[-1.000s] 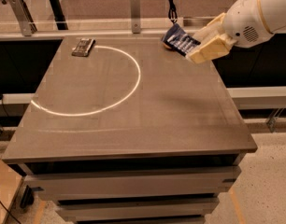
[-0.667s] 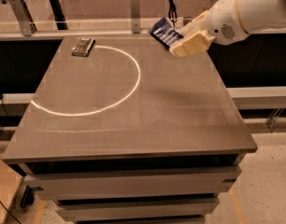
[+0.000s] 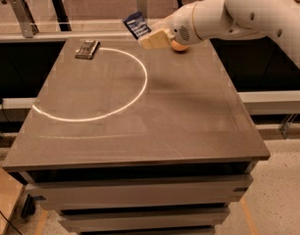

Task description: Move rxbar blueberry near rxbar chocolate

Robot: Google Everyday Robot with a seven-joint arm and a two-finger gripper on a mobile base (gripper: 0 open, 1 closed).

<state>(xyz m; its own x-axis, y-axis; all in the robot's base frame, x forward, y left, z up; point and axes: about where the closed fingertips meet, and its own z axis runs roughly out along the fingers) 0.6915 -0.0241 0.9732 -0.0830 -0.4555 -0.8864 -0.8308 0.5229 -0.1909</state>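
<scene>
The rxbar blueberry point(image 3: 136, 25), a navy-blue wrapper with white text, is held tilted in the air above the table's far edge, near the middle. My gripper point(image 3: 149, 37) is shut on its lower right end, with a cream fingertip point(image 3: 154, 40) showing below the bar. The white arm reaches in from the upper right. The rxbar chocolate point(image 3: 87, 49), a dark blackish-brown bar, lies flat at the table's far left corner, well left of the held bar.
The grey table point(image 3: 189, 116) carries a bright curved arc of light point(image 3: 135, 94) across its left half. A rail with metal posts point(image 3: 20, 13) runs behind the table. Drawers sit under the table's front edge.
The gripper has carried the blue bar leftward along the table's far edge, from the far right corner toward the middle. The chocolate bar has not moved.
</scene>
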